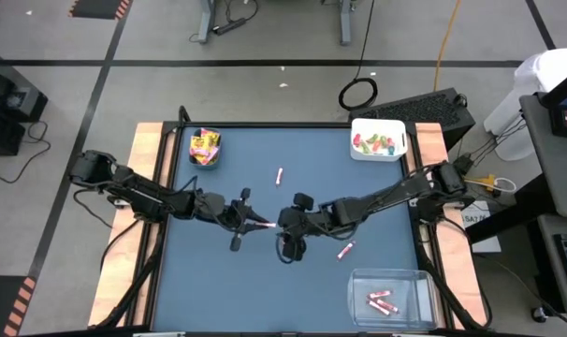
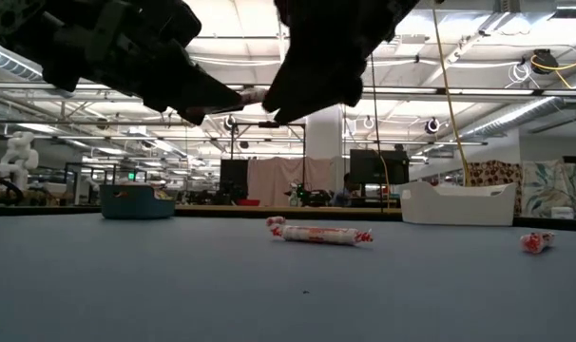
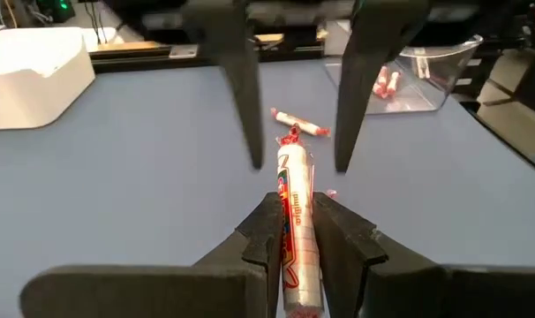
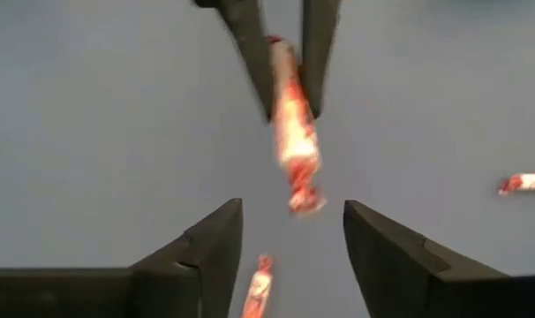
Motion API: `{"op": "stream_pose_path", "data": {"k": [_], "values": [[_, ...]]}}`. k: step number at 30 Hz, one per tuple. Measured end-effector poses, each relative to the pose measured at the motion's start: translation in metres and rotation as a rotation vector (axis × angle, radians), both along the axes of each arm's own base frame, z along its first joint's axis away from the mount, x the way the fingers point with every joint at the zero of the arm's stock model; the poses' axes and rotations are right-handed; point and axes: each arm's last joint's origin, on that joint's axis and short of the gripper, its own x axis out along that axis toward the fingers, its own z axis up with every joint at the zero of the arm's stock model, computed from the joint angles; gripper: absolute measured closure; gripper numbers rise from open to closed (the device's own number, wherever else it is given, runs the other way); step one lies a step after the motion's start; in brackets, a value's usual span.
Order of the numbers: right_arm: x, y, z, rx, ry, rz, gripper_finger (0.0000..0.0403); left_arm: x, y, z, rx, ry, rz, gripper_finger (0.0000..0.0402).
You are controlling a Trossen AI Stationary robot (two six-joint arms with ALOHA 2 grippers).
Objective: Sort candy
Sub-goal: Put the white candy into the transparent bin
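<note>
Starting at the far left of the blue table (image 1: pixel 218 281), a teal bin (image 1: pixel 205 148) sits in the corner holding yellow packets (image 1: pixel 204 144) with red-pink print. Nearer the middle, the left gripper (image 1: pixel 260 223) reaches in from the left edge, its fingers (image 3: pixel 266 231) closed tight on a pink-white candy stick (image 3: pixel 294 225) that juts out past the tips, held up off the table. Facing it from the right, the right gripper (image 1: pixel 282 223) meets it over the table's centre; its two fingers (image 4: pixel 206 243) stand apart on either side of the stick's free end without touching it, so the stick lies between both grippers and only the left one grips it. Beyond them, toward the far edge, one loose stick (image 1: pixel 279 175) lies alone on the bare surface, well apart from either bin. To the right and nearer, another loose stick (image 1: pixel 345 249) lies just under the right arm, between the grippers and the clear bin (image 1: pixel 388 292). That clear bin stands at the near right corner with several pink-white sticks (image 1: pixel 382 301) in it. At the far right corner a white bin (image 1: pixel 378 139) holds small green and red wrapped pieces (image 1: pixel 375 143). Both arms stretch across the table's middle, shading the surface beneath them.
</note>
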Motion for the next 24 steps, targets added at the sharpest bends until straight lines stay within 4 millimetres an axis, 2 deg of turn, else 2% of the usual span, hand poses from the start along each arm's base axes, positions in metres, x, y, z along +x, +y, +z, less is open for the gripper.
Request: {"op": "stream_pose_path", "data": {"k": [4, 8, 14, 24], "values": [[0.007, -0.003, -0.007, -0.022, -0.008, 0.023, 0.0192, 0.000, 0.000, -0.001, 0.000, 0.012, 0.000, 0.0340], [0.009, -0.003, -0.004, -0.034, -0.037, 0.037, 0.0183, -0.002, 0.000, -0.005, -0.016, 0.062, 0.008, 0.0340], [0.013, -0.006, -0.003, -0.032, -0.074, 0.034, 0.0202, -0.002, 0.001, -0.007, -0.004, 0.075, 0.035, 0.0340], [0.024, -0.010, -0.024, -0.045, -0.066, 0.028, 0.0218, -0.002, 0.001, -0.007, -0.002, 0.080, 0.041, 0.0340]]}}
